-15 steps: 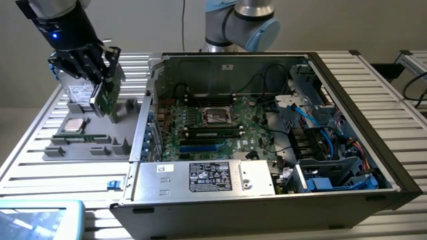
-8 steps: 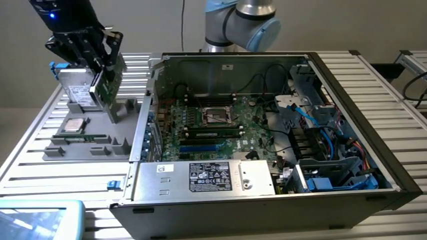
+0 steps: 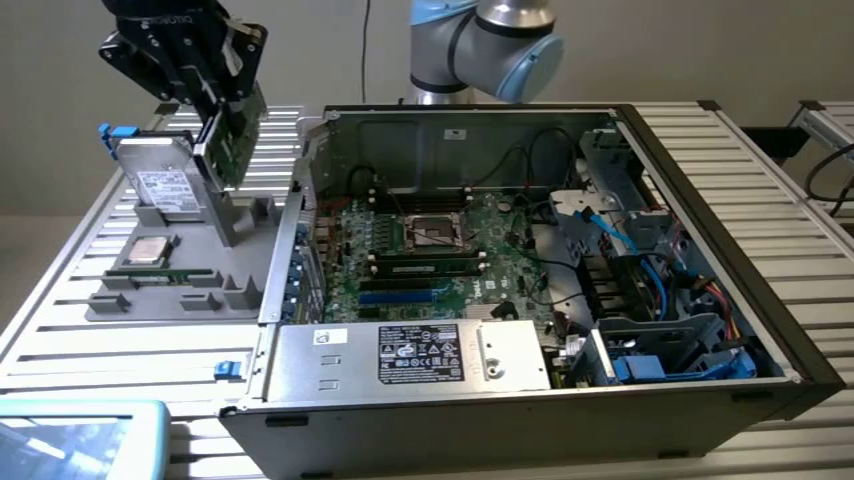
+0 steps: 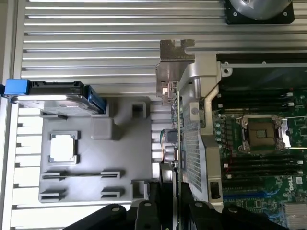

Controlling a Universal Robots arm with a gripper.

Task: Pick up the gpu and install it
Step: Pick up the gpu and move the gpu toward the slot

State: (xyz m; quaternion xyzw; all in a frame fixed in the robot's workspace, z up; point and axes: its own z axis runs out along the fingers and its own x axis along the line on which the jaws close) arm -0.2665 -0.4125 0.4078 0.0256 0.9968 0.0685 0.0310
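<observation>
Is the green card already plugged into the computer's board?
No, the gripper holds the gpu up in the air, outside the computer case.

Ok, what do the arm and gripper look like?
The arm has rounded silver-grey joints with light blue caps. The gripper is black and blocky, with pale lettering across its body that I can't read. Its fingers are black too.

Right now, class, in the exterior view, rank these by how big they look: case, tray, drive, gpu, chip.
1. case
2. tray
3. drive and gpu: they look alike, and the gpu is raised and tilted, so they are left unranked
4. chip
</observation>
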